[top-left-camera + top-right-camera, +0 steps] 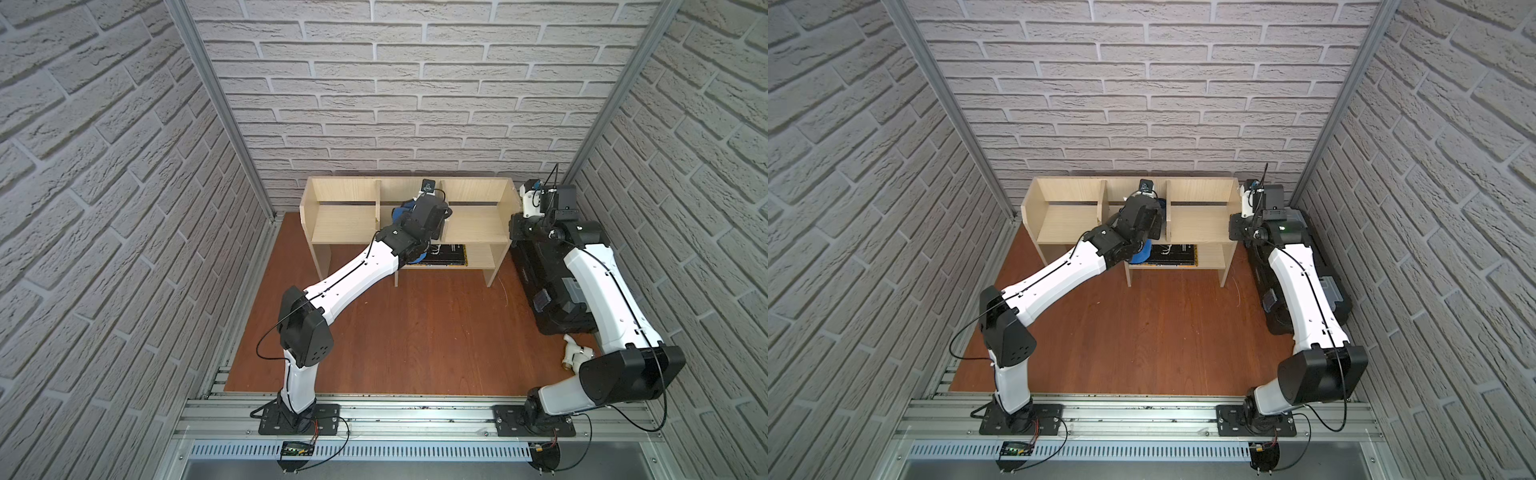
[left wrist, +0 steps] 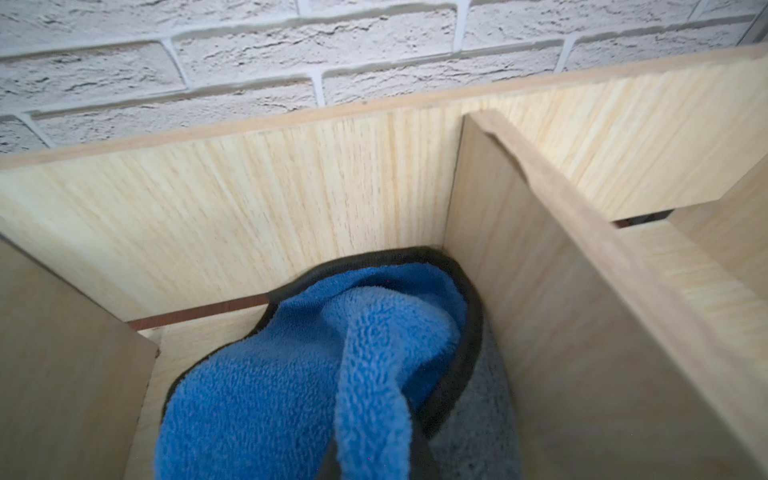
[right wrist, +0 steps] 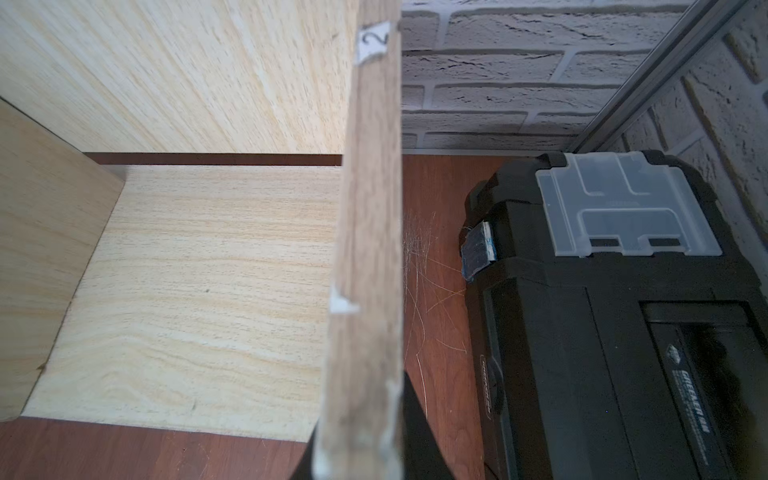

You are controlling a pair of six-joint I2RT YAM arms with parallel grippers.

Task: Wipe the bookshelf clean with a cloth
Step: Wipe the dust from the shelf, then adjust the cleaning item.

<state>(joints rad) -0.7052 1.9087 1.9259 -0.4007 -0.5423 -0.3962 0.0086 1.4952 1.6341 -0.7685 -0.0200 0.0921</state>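
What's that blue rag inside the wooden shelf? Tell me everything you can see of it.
The cloth is a soft, fluffy terry rag, bright blue on one face and grey on the other, with dark stitched edging. It lies crumpled in the middle compartment of the bookshelf, on the shelf board, its edge pressed into the back corner against the back panel and one divider. A fold rises bunched toward the left gripper, which is shut on it from above.

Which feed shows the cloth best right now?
Left wrist view: the cloth fills the lower frame, blue side up, grey underneath, pushed into the bookshelf compartment's back corner. Both top views show only a blue sliver beside the left arm. Right wrist: none.
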